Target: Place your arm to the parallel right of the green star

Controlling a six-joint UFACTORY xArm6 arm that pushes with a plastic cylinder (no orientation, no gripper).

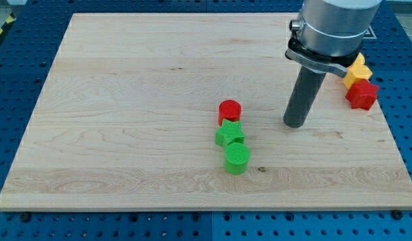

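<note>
My tip (295,124), a bare rod with no fingers, rests on the surface (125,100) right of the green star (230,134) near its centre, roughly level, well apart, seemingly to avoid nudging it.

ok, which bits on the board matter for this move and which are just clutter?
In play:
- green star
- my tip, off to the star's right, slightly nearer the view's top, apart from every block

Clutter:
- red cylinder, touching the star on its upper side
- green cylinder, touching it below
- yellow block and red star, at the view's right edge
</note>
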